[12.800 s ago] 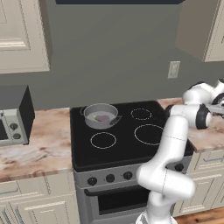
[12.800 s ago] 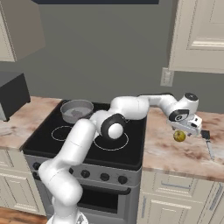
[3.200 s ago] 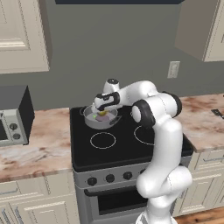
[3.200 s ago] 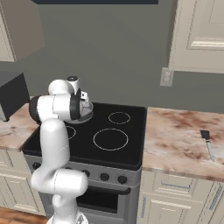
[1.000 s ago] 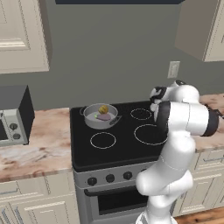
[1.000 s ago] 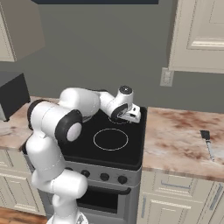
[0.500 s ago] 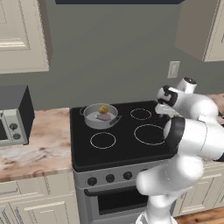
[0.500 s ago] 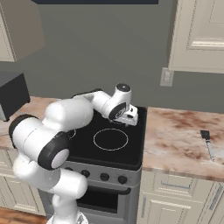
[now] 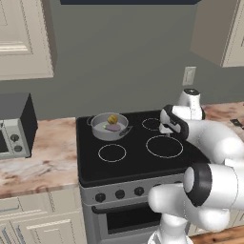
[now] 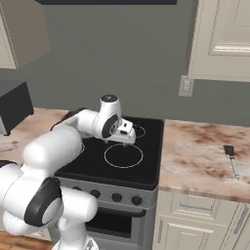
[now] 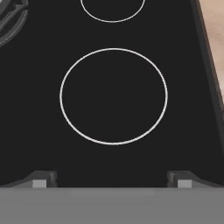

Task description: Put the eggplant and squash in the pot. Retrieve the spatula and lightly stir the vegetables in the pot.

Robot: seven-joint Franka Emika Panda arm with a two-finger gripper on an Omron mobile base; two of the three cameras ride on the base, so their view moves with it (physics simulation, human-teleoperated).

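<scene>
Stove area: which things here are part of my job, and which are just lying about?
Job things:
- pot, on the back left burner
- squash and eggplant, both inside it
- spatula, on the right counter
- gripper, jaws wide open over the front right burner

Lying about:
- microwave
- wall outlet

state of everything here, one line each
pot: upright on the back left burner, no lid
squash: inside the pot
eggplant: inside the pot, beside the squash
pincer: open, empty, above the stovetop
spatula: lying flat on the counter to the right of the stove
microwave: door closed
</scene>
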